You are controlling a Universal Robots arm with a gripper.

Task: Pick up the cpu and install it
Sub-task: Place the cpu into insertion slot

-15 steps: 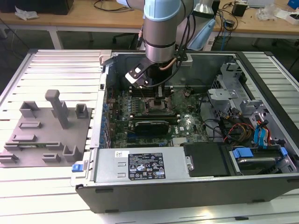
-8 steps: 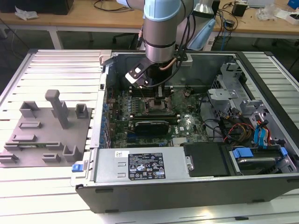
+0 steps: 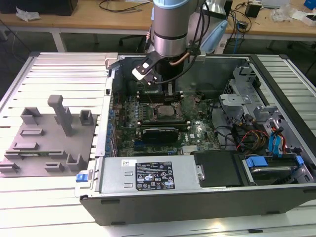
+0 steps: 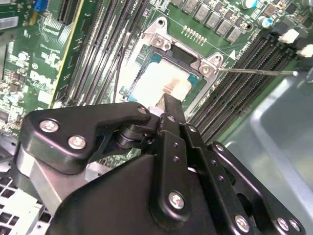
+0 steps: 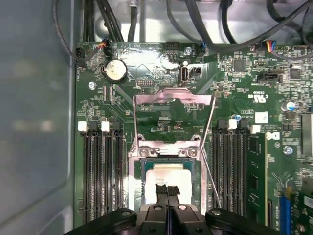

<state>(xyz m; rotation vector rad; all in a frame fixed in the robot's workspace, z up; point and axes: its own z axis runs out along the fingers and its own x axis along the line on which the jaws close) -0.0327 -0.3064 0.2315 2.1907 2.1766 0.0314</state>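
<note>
The cpu (image 5: pixel 168 175) is a silvery-white square lying flat inside the metal-framed motherboard socket (image 5: pixel 137 152); it also shows in the second wrist view (image 4: pixel 159 81). The socket's load plate (image 5: pixel 173 98) stands hinged up, and its thin lever (image 5: pixel 209 147) is raised. My gripper (image 5: pixel 167 190) hangs just above the cpu's near edge with its black fingertips (image 4: pixel 168 105) pressed together and nothing between them. Whether the tips touch the chip, I cannot tell. In the exterior view the arm (image 3: pixel 169 29) reaches down into the open computer case over the socket (image 3: pixel 165 111).
Memory slots (image 5: pixel 100 171) flank the socket on both sides. A coin battery (image 5: pixel 116 70) and cables (image 5: pixel 112 19) sit beyond it. The case wall (image 3: pixel 148 197), drive bays (image 3: pixel 247 98) and a power supply (image 3: pixel 148 173) surround the board. A grey fixture (image 3: pixel 49 133) lies on the exterior view's left.
</note>
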